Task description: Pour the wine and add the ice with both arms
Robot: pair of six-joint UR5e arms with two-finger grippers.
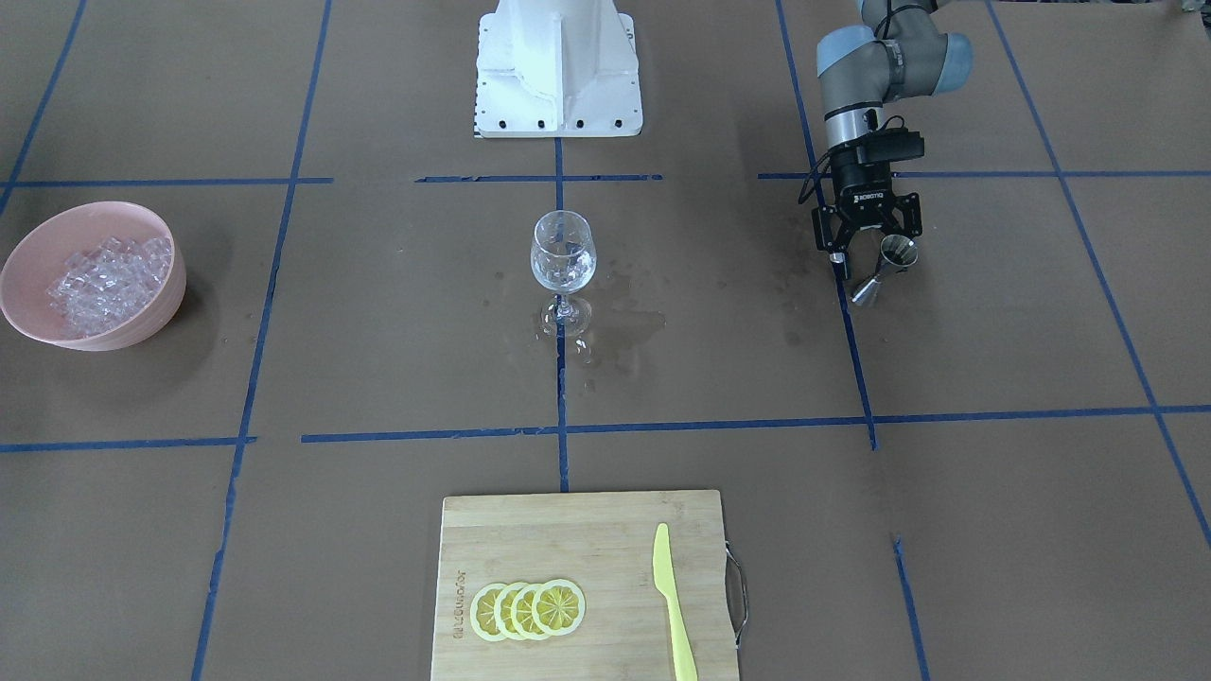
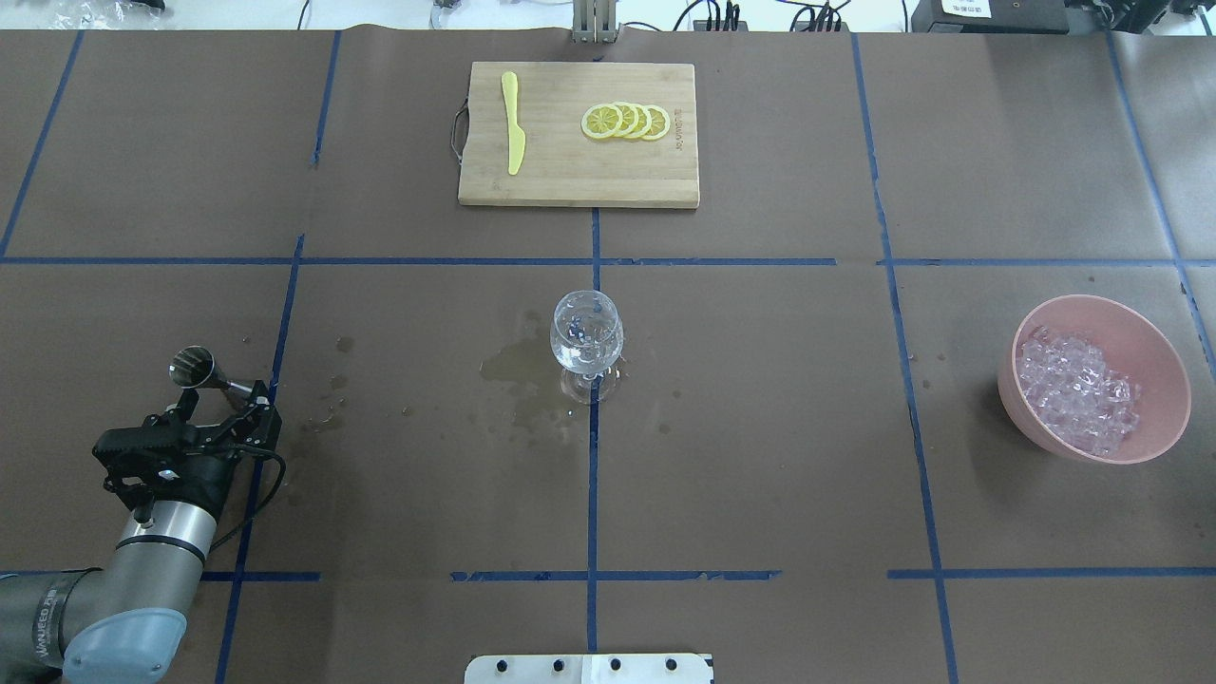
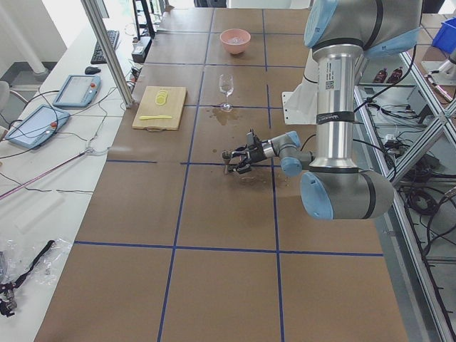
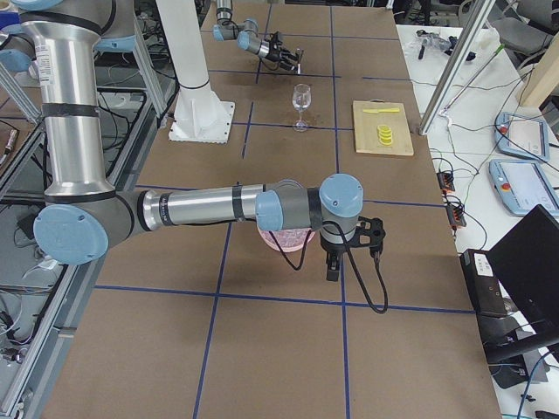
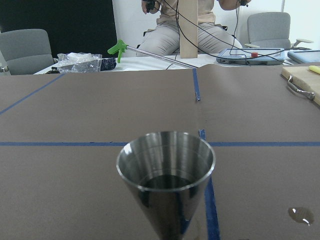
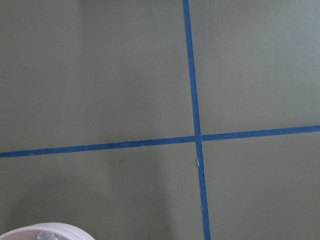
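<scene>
A clear wine glass (image 1: 563, 251) (image 2: 587, 332) stands at the table's middle; any wine in it is too faint to make out. A steel jigger (image 1: 885, 270) (image 2: 204, 372) stands upright on the paper, filling the left wrist view (image 5: 166, 180). My left gripper (image 1: 868, 251) (image 2: 220, 407) is low and level right behind it, open, with its fingers spread beside the jigger's foot. The ice (image 1: 109, 279) (image 2: 1078, 389) lies heaped in a pink bowl (image 1: 28, 246) (image 2: 1164, 347). My right gripper (image 4: 333, 266) points down beside that bowl; it is open.
Wet patches (image 2: 518, 370) darken the paper around the glass's foot. A bamboo cutting board (image 2: 570, 180) with lemon slices (image 2: 627, 121) and a yellow knife (image 2: 513, 123) lies on the far side. The white base block (image 1: 558, 66) stands behind the glass. A seated person (image 5: 190, 30) is beyond the table.
</scene>
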